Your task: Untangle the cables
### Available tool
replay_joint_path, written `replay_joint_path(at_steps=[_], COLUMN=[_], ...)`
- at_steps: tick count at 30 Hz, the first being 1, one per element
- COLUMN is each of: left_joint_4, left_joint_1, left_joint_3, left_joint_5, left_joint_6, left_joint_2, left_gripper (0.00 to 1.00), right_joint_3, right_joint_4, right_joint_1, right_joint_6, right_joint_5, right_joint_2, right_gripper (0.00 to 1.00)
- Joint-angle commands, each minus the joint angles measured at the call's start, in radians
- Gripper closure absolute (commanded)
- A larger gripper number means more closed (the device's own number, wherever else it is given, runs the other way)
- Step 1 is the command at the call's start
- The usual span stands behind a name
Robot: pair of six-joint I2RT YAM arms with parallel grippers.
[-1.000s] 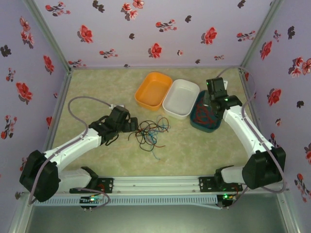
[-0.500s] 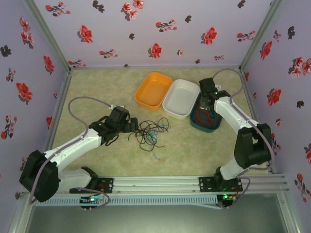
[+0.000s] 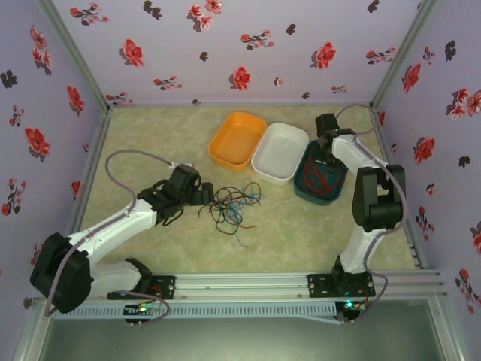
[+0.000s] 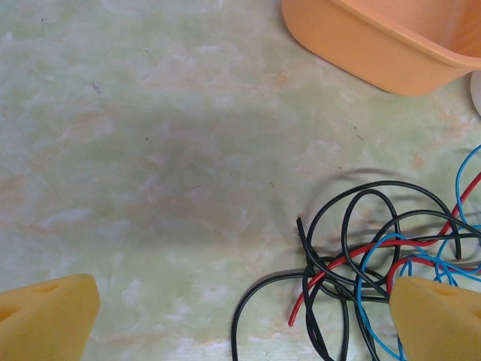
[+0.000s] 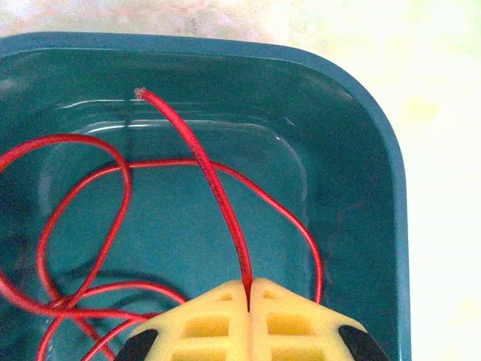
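Below my right fingers (image 5: 218, 323), pinching a thin red cable (image 5: 218, 188), lies the teal plastic tray (image 5: 391, 173); beside my open left fingers (image 4: 45, 316), a black-blue-red tangle (image 4: 361, 263) remains.

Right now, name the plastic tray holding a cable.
The dark teal plastic tray, rightmost of three: thin red cable loops inside, unlike the orange tray and white tray.

A: Text, labels, brands, numbers to log?
B: None legible. Plain surfaces on orange tray (image 3: 237, 139), white tray (image 3: 279, 153), teal tray (image 5: 379, 195). Flower print on walls (image 3: 225, 60), no lettering.
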Motion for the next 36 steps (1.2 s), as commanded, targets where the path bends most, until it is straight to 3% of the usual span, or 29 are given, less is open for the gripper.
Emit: replay_joint_path(at_steps=[1,11,18,22,31,36], left_joint_4=[-0.011,-0.008,-0.009,-0.01,-0.006,-0.002], left_joint_1=[0.008,0.008,0.008,0.008,0.008,0.008], left_joint_3=[0.003,0.006,0.015,0.021,0.048,0.05], left_joint_5=[0.004,0.004,0.005,0.006,0.017,0.02], left_joint_6=[-0.001,0.007,0.01,0.01,0.021,0.02], left_joint_2=[-0.007,-0.002,0.006,0.009,0.038,0.039], left_gripper=[0.0,0.0,0.0,0.0,0.0,0.0], right_joint_3=[0.049,0.113,0.14,0.128,0.08,0.029], right_joint_4=[-0.052,-0.047,-0.049,-0.055,-0.081,-0.113], right_joint_1=[-0.007,-0.013,-0.013,-0.012,-0.003,0.0], right_joint_6=[-0.01,-0.04,-0.061,-0.06,-0.038,-0.007], right_joint_5=[-0.009,0.029,0.01,-0.006,-0.009,0.003], right_joint_2=[0.039,0.142,0.125,0.067,-0.1,-0.197], right_gripper=[1.0,0.99,0.71,0.61,0.46,0.46])
